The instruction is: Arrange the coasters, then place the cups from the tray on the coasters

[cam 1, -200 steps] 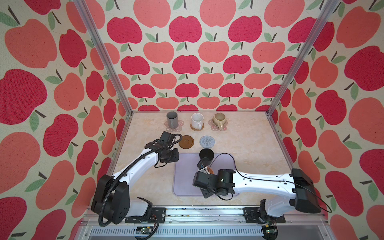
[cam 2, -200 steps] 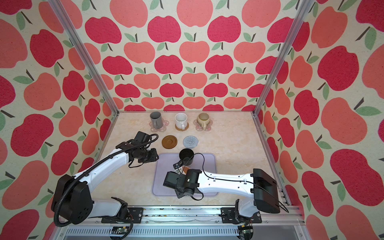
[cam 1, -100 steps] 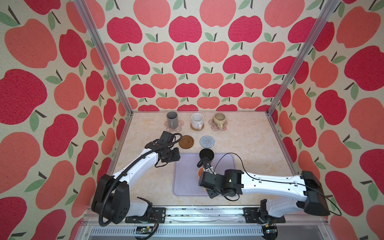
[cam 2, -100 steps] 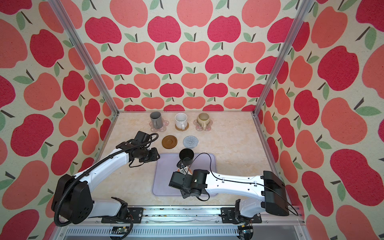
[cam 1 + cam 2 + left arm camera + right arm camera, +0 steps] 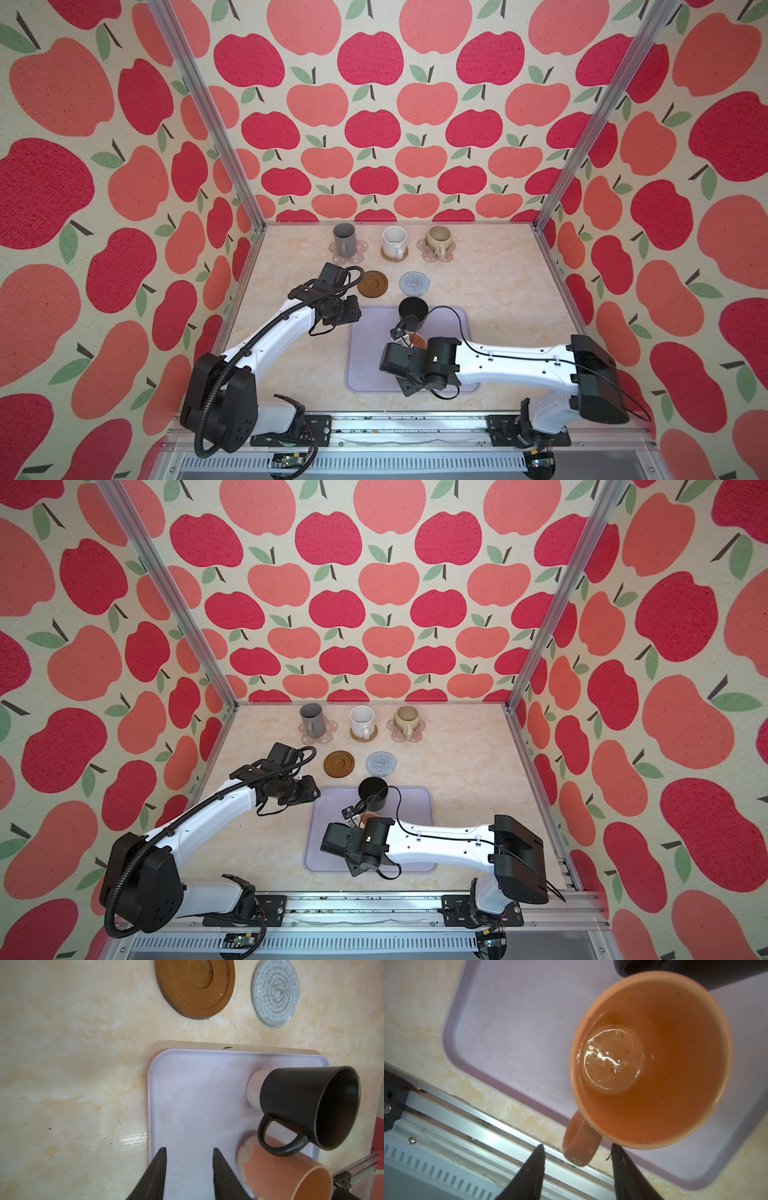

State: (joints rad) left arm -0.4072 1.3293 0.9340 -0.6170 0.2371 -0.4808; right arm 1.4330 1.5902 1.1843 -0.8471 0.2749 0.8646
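Straddling the handle with jaws apart, right gripper sits just beside the peach-orange cup on the tray, handle pointing straight at it, left gripper farther off.

**Finishes and Materials on the Worktop**

The worktop is seen as a smooth, cream marbled surface with a soft sheen. Just ahead of the left gripper, the tray is shown as matt lavender plastic, lightly scuffed. Farther ahead of that gripper, the brown coaster is rendered in matt wood with turned rings, and the grey coaster in rough coiled yarn. The black mug is finished matt. Close ahead of the right gripper, the peach mug is glazed glossy inside and flecked with specks.
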